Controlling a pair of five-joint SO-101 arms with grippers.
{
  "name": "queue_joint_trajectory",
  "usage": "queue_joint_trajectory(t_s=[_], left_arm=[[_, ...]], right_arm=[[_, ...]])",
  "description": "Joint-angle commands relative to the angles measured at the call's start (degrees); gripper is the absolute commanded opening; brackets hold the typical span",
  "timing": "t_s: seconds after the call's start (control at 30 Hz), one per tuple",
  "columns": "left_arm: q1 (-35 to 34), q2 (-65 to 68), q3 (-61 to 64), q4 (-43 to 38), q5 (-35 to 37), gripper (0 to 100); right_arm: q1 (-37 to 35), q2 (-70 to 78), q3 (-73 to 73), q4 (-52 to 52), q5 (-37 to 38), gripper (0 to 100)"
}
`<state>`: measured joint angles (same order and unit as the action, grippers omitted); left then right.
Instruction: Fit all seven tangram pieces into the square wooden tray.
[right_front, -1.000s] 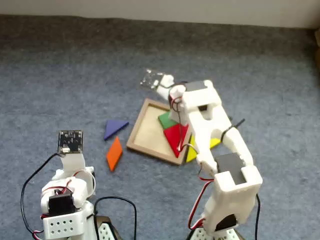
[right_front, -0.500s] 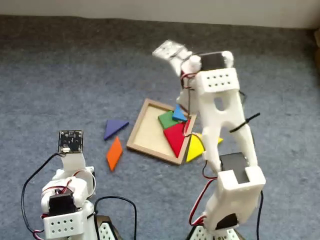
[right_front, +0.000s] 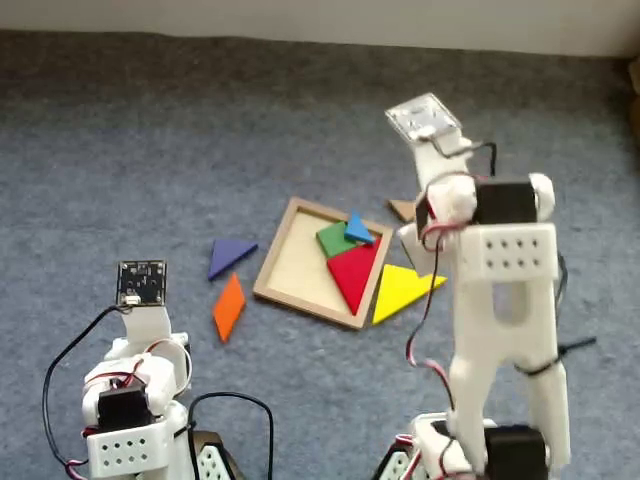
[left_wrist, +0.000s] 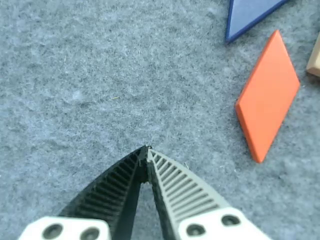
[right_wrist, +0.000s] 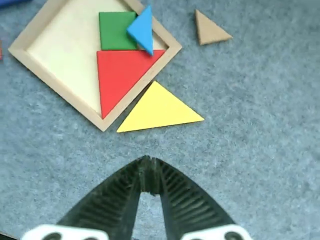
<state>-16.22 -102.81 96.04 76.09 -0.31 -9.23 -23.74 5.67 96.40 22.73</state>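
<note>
Three pieces are in the wooden tray (right_front: 296, 262) so far, which sits mid-frame in the high view on the grey carpeted bench (right_front: 150, 150). The green square (right_front: 334, 241), red triangle (right_front: 352, 276) and little blue triangle (right_front: 358, 229) are all packed in its right corner. The blue one looks like it's lying partly over the green square's edge.

The yellow triangle (right_front: 400, 290) is outside, right against the tray's lower right rim. The tan triangle (right_wrist: 210, 29) is on the carpet near the tray's right corner. Off to the left of the tray are the purple triangle (right_front: 230, 256) and, just below it, the orange parallelogram (right_front: 229, 306).

The left tool (left_wrist: 146, 151) is clenched with nothing in it, above bare carpet near the orange piece. The right tool (right_wrist: 146, 161) is also clenched and empty, hanging over the carpet near the yellow triangle.
</note>
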Motion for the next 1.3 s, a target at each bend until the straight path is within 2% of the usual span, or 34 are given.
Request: queue_joint_trajectory(t_s=[0.0, 0.23, 0.37, 0.73, 0.9, 1.03, 1.27], left_arm=[[-0.48, -1.54, 1.1, 0.26, -0.18, 1], [-0.31, -1.54, 1.1, 0.26, -0.18, 1], [-0.31, -1.54, 1.1, 0.26, -0.18, 1], [-0.75, -1.63, -0.22, 0.7, -0.35, 1], [-0.66, -1.63, -0.92, 0.7, -0.44, 1], [-0.66, -1.63, 0.75, 0.35, -0.44, 1], [-0.31, -1.54, 1.1, 0.35, -0.18, 1]], right_arm=[[3.3, -8.75, 7.96, -4.7, -5.36, 0.9], [12.0, -14.9, 24.75, -14.9, -11.87, 1.0], [15.69, -19.74, 32.75, -18.51, -13.01, 1.0], [16.84, -23.69, 51.65, -32.22, -13.89, 1.0], [14.46, -23.6, 52.18, -35.91, -25.23, 2.3], [9.1, -22.11, 49.71, -36.18, -32.18, 13.9], [4.0, -2.68, 33.98, -36.18, -38.68, 15.2]])
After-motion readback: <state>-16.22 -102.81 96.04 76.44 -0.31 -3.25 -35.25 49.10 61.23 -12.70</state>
